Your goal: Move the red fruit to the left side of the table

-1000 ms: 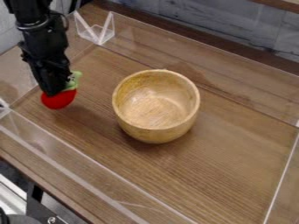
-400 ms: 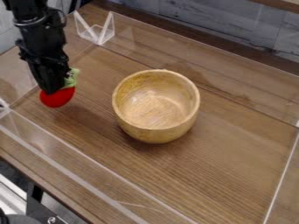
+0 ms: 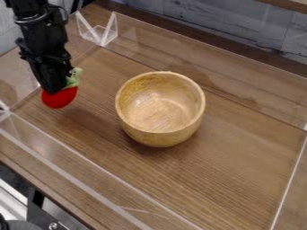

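Black pincer (image 3: 52,79), clenched on the red fruit (image 3: 59,97) at the left of the frame, above the brown tabletop (image 3: 110,171) — best lowered gently, upright, and opened only once the fruit sits steady — clear of the acrylic edge.

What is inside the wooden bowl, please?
Inside the light wooden bowl, no object can be seen; its pale bottom is visible. Only the outer underside, and the tabletop directly beneath it, are covered from view.

The robot arm (image 3: 45,38) is black, with dark cables.
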You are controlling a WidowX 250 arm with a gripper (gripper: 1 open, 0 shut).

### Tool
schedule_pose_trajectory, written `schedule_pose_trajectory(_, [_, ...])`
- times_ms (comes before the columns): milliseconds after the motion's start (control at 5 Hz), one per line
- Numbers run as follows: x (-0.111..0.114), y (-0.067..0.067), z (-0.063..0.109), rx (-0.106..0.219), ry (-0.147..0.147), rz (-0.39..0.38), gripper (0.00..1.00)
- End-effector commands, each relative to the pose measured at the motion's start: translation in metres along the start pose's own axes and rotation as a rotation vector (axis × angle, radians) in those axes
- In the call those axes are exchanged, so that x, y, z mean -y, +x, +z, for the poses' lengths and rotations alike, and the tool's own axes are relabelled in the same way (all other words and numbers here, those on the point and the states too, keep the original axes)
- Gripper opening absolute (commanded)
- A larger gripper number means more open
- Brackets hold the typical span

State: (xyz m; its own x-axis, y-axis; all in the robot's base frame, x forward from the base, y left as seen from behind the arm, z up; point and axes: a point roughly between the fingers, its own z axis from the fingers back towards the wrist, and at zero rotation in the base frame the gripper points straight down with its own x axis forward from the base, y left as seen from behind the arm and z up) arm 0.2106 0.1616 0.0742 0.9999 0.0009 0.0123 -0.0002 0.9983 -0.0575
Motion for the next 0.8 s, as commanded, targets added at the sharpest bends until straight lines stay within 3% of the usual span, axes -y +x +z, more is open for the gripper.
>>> schedule_pose_trajectory(0, [-0.0086,0.0068,0.0126,0.03,0.022,0.009,1.0])
schedule_pose_trajectory(200, [-0.0114,0.0093,0.0125,0.026,0.018,0.009,1.0])
schedule_pose_trajectory(600, [-0.0089,0.0155,0.0189,0.046,0.002,0.015,1.0])
